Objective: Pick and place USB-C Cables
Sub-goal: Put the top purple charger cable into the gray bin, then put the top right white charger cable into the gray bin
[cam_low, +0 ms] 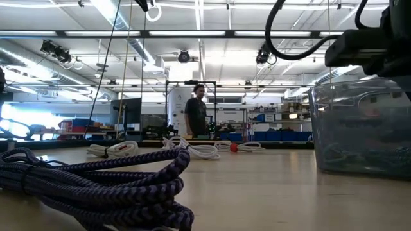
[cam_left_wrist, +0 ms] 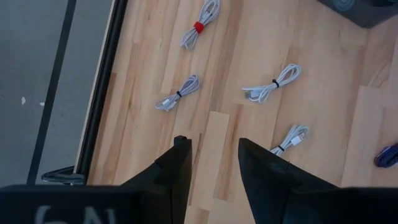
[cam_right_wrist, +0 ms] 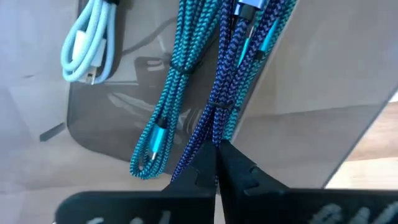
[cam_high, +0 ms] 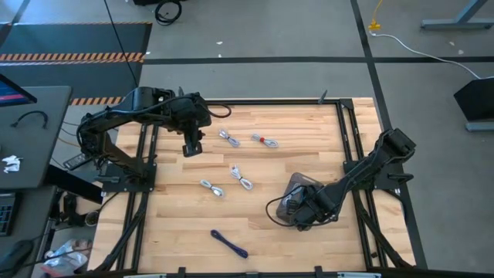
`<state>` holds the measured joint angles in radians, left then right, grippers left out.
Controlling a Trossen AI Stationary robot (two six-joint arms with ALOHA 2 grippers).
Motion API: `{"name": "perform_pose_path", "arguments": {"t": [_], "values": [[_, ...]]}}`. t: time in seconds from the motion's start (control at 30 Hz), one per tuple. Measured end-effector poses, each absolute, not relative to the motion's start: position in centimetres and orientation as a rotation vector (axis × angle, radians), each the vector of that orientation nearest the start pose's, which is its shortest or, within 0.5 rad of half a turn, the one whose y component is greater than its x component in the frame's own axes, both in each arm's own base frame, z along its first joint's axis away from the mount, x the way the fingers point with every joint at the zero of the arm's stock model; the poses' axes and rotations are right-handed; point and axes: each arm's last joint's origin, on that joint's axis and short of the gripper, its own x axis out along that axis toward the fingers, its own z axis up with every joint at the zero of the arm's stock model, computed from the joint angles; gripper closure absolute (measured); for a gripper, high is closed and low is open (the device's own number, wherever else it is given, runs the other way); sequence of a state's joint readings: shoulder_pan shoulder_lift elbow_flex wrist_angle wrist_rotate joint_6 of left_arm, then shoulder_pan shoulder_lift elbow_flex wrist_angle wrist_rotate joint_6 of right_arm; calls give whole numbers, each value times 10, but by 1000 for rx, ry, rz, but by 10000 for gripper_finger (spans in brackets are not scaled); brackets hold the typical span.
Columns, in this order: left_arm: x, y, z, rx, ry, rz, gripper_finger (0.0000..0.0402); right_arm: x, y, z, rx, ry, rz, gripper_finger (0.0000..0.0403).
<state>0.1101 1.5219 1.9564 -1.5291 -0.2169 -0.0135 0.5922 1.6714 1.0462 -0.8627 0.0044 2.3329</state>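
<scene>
My right gripper (cam_right_wrist: 216, 177) hangs over the grey translucent tray (cam_high: 296, 184) at the table's right, pointing down. It is shut over a dark blue-purple cable (cam_right_wrist: 231, 68). In the tray lie teal cables (cam_right_wrist: 165, 106) and a pale cable (cam_right_wrist: 87, 43). My left gripper (cam_left_wrist: 214, 163) is open, high above the table's far left, with nothing between its fingers. Several pale cable bundles (cam_high: 241, 177) lie flat on the wood mid-table, one with a red band (cam_high: 265, 140). A dark blue-purple bundle (cam_high: 230, 243) lies near the front edge. My right gripper has nothing between its two fingers, which are over one end of the dark blue-purple cable bundle. The fingers come from above, pointing down. The bundle lies below the fingers, lengthwise in the tray; whether its lower end rests on the tray floor, I cannot tell.
The tray's clear walls (cam_low: 359, 128) stand up around my right gripper. Black frame rails (cam_high: 351, 139) run along the table's left and right sides. Bare wood lies between the loose bundles and the tray. A person (cam_low: 194, 115) stands far off in the room behind.
</scene>
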Motion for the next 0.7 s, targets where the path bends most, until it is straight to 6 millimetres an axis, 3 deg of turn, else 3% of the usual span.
{"name": "perform_pose_path", "arguments": {"t": [0.3,0.5,0.7], "values": [[246,33,439,46,1096,301,265,239,160,175,1371,1125,-1243,327],[247,34,440,46,1087,301,265,240,160,175,1376,1112,-1235,315],[247,34,440,48,1088,300,265,253,157,188,1360,977,-1161,313]]}}
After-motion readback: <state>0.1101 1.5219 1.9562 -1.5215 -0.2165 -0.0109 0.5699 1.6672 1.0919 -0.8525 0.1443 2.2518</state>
